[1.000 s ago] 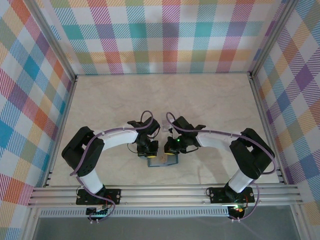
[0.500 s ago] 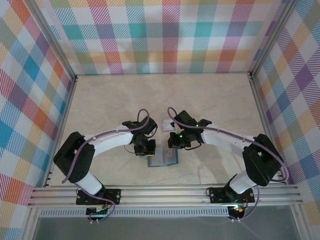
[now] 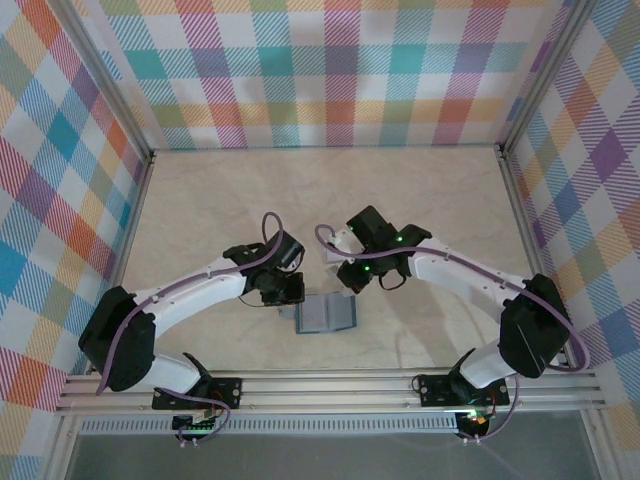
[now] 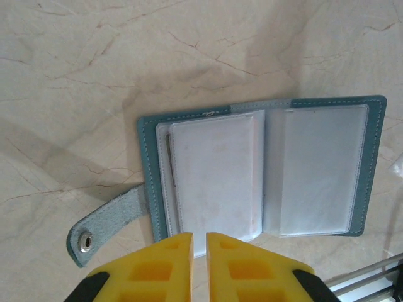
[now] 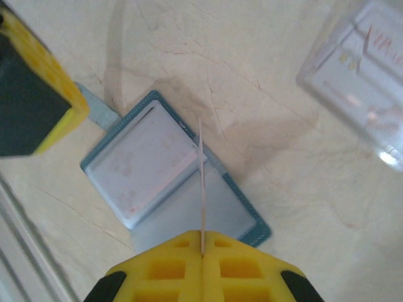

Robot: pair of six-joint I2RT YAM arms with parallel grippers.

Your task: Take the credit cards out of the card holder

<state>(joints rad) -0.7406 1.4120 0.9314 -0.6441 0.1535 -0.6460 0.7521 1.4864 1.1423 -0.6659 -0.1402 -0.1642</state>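
The right gripper [image 5: 203, 239] is pinching a pale credit card [image 5: 201, 167] edge-on over the card holder [image 5: 151, 170], which is lying open on the table [image 5: 283, 195]. The left gripper [image 4: 199, 242], fingers barely parted, is holding nothing.

Beige marbled table [image 3: 220, 200] w/ teal card holder [image 3: 325, 314] lying open flat, clear plastic piece [image 5: 362, 75] nearby.

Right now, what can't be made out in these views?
- Pale card face: edge-on in the shut right tool, right wrist view.
- Card holder pocket contents: veiled by cloudy sleeves, left wrist view.
- Clear plastic piece: blurred, cut off by the frame edge, right wrist view.
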